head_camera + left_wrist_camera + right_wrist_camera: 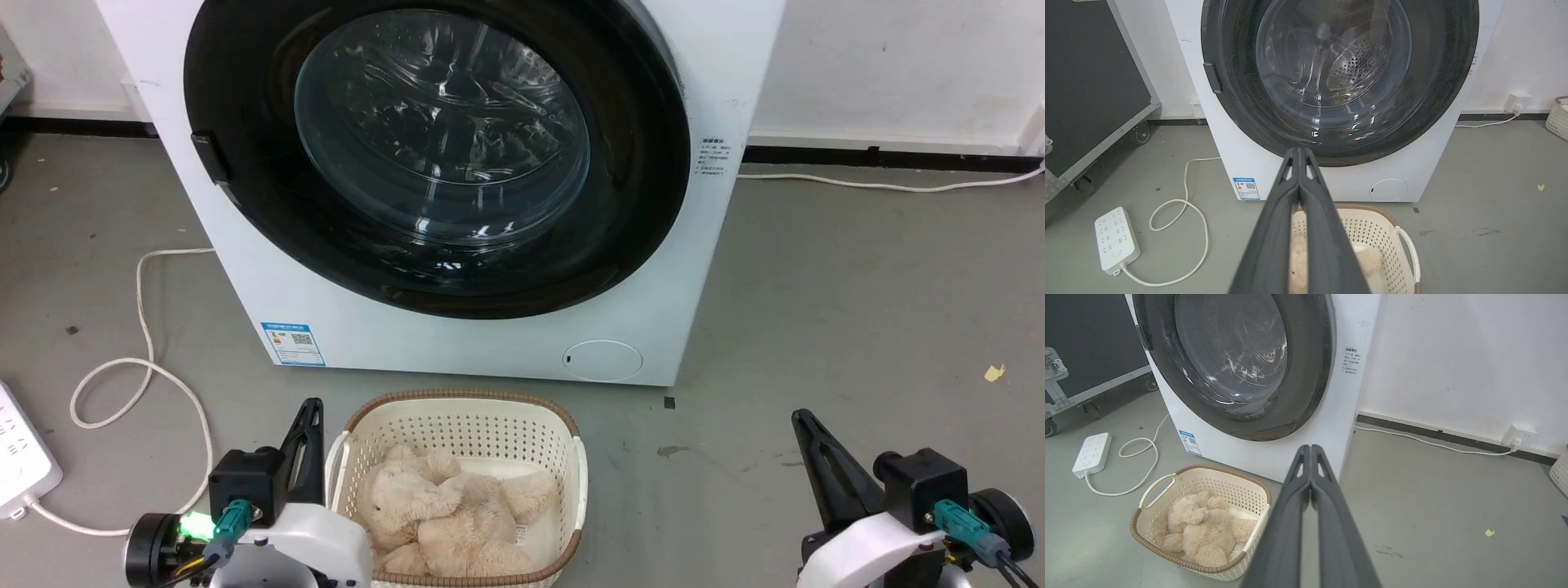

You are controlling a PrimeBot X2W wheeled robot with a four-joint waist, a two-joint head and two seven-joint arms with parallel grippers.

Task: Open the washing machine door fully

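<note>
The washing machine door [637,163] is a large glossy black disc with a bulging clear glass centre, lying flat against the white machine [457,343]. A small dark handle tab [210,157] sits on its left rim. The door also appears in the left wrist view [1241,94] and the right wrist view [1306,375]. My left gripper [310,406] is low at the lower left, shut and empty, well short of the door. My right gripper [800,416] is at the lower right, shut and empty too. Their fingertips meet in the wrist views [1299,149] [1310,446].
A cream laundry basket [457,408] holding a beige plush toy [449,506] stands on the grey floor between my grippers, just before the machine. A white power strip [1116,241] and looped cable [147,359] lie at the left. A black wheeled case [1090,81] stands further left.
</note>
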